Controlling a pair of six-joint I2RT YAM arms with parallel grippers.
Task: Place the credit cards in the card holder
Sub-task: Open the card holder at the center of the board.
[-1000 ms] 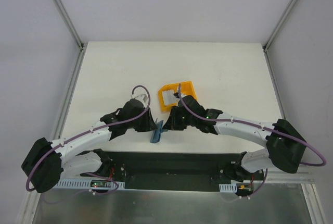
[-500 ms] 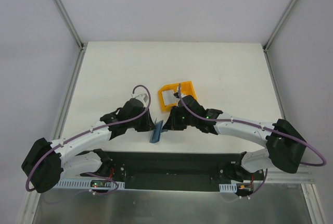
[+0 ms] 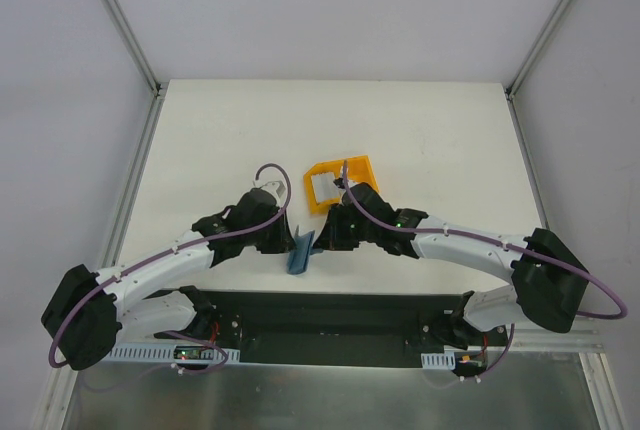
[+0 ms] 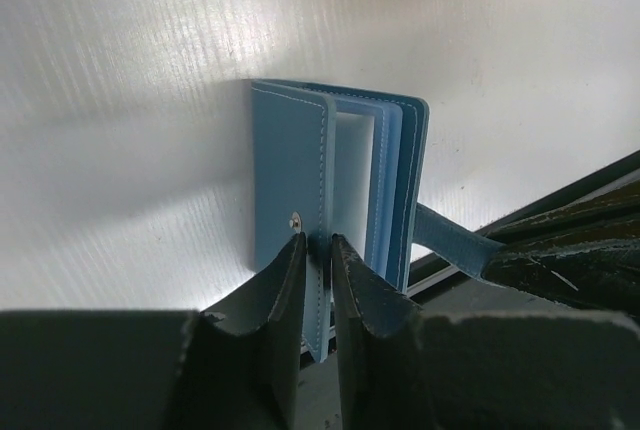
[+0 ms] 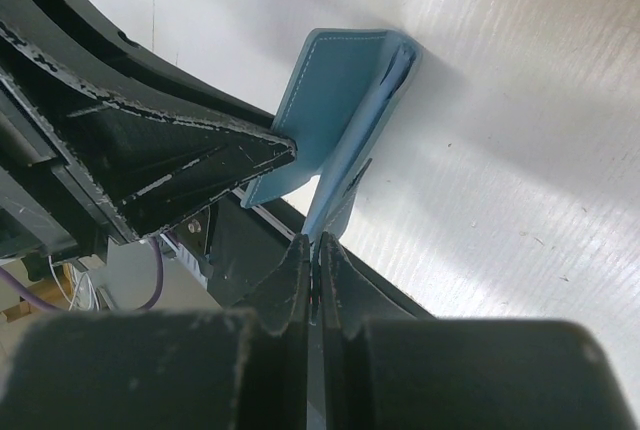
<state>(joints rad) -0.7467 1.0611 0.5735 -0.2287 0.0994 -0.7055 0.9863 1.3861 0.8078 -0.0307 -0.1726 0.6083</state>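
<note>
Left claw [image 4: 318, 246] tight on card holder [image 4: 288, 165] flap, white card [image 4: 352, 178] inside

In the top view the left arm [image 3: 245, 225] and the right arm [image 3: 365, 220] are covering their own fingertips, and only a narrow strip of the card holder [image 3: 300, 252] is showing at the centre. The white thing [image 3: 322, 188] in the yellow bin [image 3: 325, 164] is looking too small to tell. In the left wrist view the blue leaves are hiding most of a white card [image 4: 352, 180], and the left gripper [image 4: 317, 240] is covering the holder's lower edge.
</note>
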